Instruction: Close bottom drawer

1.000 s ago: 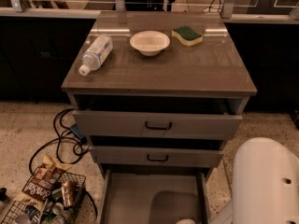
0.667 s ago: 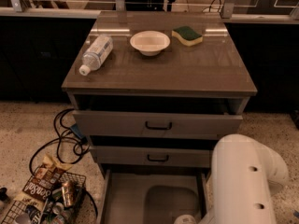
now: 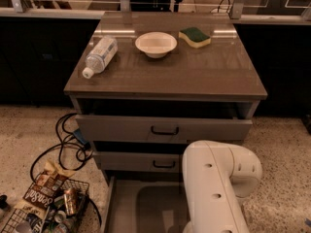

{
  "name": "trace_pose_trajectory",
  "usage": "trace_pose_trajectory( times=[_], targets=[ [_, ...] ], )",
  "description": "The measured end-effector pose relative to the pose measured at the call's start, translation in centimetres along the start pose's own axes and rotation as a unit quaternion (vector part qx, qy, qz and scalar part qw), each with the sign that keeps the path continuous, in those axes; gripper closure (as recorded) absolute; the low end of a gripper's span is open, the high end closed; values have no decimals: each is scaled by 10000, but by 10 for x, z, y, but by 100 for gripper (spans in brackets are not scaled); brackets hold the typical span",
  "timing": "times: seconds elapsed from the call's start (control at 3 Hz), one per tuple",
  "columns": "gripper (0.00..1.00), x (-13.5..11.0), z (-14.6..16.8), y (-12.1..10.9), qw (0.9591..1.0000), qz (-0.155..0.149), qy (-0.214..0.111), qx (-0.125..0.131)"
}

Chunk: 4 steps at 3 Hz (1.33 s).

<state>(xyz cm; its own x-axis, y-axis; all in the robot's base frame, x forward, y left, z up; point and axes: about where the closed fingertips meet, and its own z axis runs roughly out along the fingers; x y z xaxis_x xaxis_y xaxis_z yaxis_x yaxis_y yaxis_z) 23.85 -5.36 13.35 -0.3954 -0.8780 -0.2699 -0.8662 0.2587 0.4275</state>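
Note:
The bottom drawer (image 3: 146, 203) stands pulled far out at the foot of the grey cabinet, its plain grey tray open to view and its front cut off by the lower edge of the picture. My white arm (image 3: 214, 188) reaches down over the drawer's right side. The gripper itself is below the frame and does not show. Above sit the middle drawer (image 3: 141, 161) and the top drawer (image 3: 163, 128), each with a small black handle and each slightly ajar.
On the cabinet top (image 3: 194, 72) lie a plastic water bottle (image 3: 99, 56), a white bowl (image 3: 156, 44) and a yellow-green sponge (image 3: 194, 36). A wire basket of snacks and cans (image 3: 46, 210) and black cables (image 3: 65, 144) lie on the floor at left.
My arm has swung leftward and further into view, now covering more of the bottom drawer's right side. The drawers have not visibly moved.

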Motion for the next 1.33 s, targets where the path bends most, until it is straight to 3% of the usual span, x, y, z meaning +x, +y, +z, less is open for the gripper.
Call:
trace_pose_trajectory(
  times=[0.33, 0.67, 1.33],
  targets=[
    [2, -2, 1, 1, 10000, -1, -66, -47],
    [32, -1, 3, 3, 10000, 5, -62, -69],
    [79, 1, 5, 7, 9999, 15, -54, -104]
  ],
)
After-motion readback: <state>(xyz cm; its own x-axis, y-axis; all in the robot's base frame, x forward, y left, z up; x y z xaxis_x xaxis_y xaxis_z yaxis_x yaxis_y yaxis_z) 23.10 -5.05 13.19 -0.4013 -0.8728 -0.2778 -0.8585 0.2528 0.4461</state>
